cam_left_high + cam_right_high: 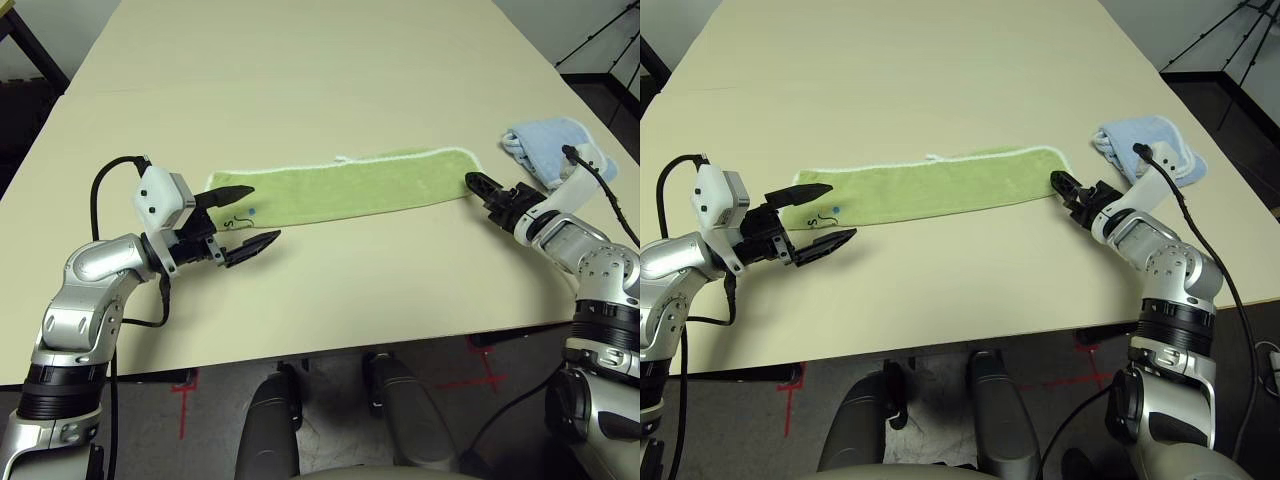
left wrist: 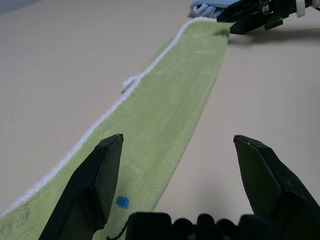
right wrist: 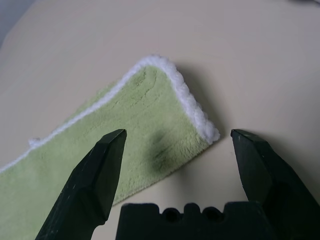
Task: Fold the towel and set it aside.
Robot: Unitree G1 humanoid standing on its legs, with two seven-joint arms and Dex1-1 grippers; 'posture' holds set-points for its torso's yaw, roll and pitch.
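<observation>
Left gripper (image 1: 243, 223) sits at the towel's left end, jaws spread wide and empty — one finger over the cloth, the other over bare table (image 1: 330, 290) just off the near edge. Towel (image 1: 345, 185) lies flat as a long narrow green strip across the table, white stitching along its far edge and right end, a small dark scribble and blue dot (image 2: 122, 202) near the left end. Right gripper (image 1: 482, 187) at the towel's right end, also wide open, nothing held — the corner sits between its fingers in the wrist view. Light blue folded cloth (image 1: 545, 145) lies just beyond the right arm.
</observation>
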